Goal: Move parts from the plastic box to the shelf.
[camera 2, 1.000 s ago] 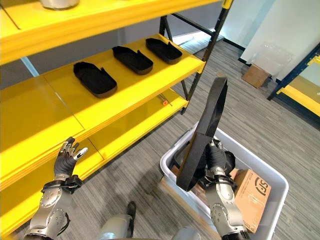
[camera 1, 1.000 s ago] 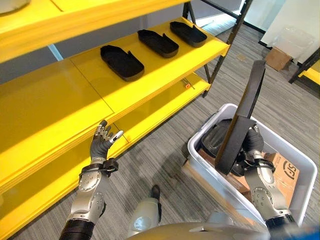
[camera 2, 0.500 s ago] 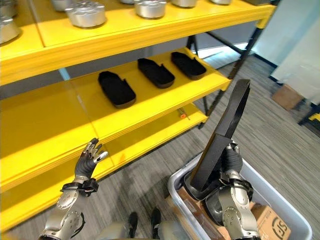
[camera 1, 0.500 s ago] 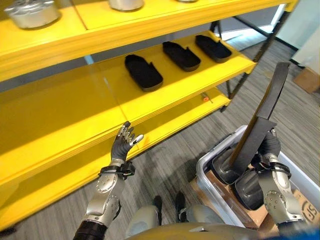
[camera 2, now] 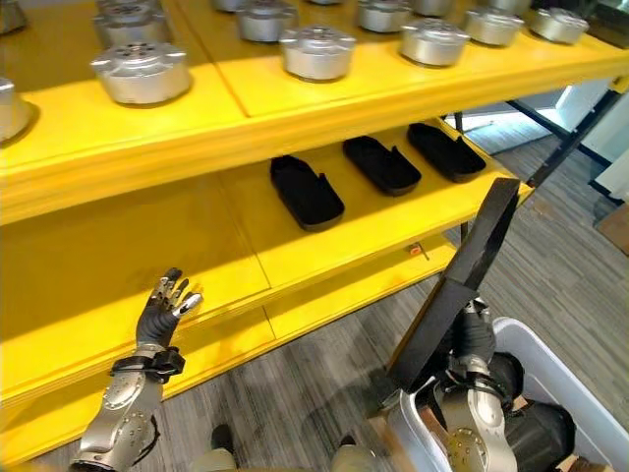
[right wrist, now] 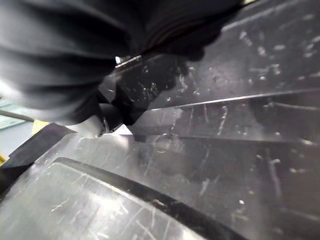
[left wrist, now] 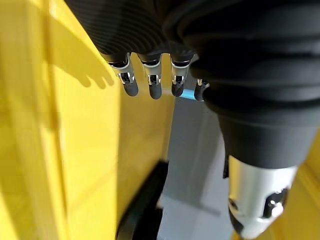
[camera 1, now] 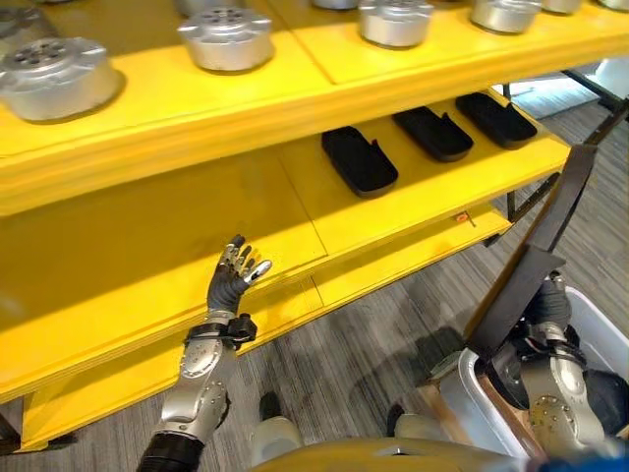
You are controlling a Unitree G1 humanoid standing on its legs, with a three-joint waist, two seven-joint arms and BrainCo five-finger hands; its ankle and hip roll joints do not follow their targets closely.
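Head views: left hand (camera 1: 234,280) raised, fingers straight and spread, holding nothing, set just in front of the yellow shelf (camera 1: 295,211) edge. Beyond that hand and toward the robot's right, three black trays (camera 1: 359,160) lie in a row on the middle level of the shelf; above them, on the upper level, stand round silver metal parts (camera 1: 227,37). Right hand (camera 1: 548,313) low at the robot's right, curled round the lower portion of a long black part (camera 1: 536,256), which stands steeply tilted and rises well above the hand, its upper end reaching toward the shelf. Directly under the right hand sits the grey plastic box (camera 2: 550,369) on the floor, with more dark parts (camera 2: 536,433) inside it beside the wrist. A small orange item (camera 1: 461,217) lies on the lowest level of the shelf. Left wrist view: fingers (left wrist: 152,82) of the left hand extended in a row, nothing between them, yellow shelf surface past them, one dark tray edge (left wrist: 145,205) beyond. Right wrist view: scuffed black surface of the long part (right wrist: 225,125) pressed close against the hand's dark cover.
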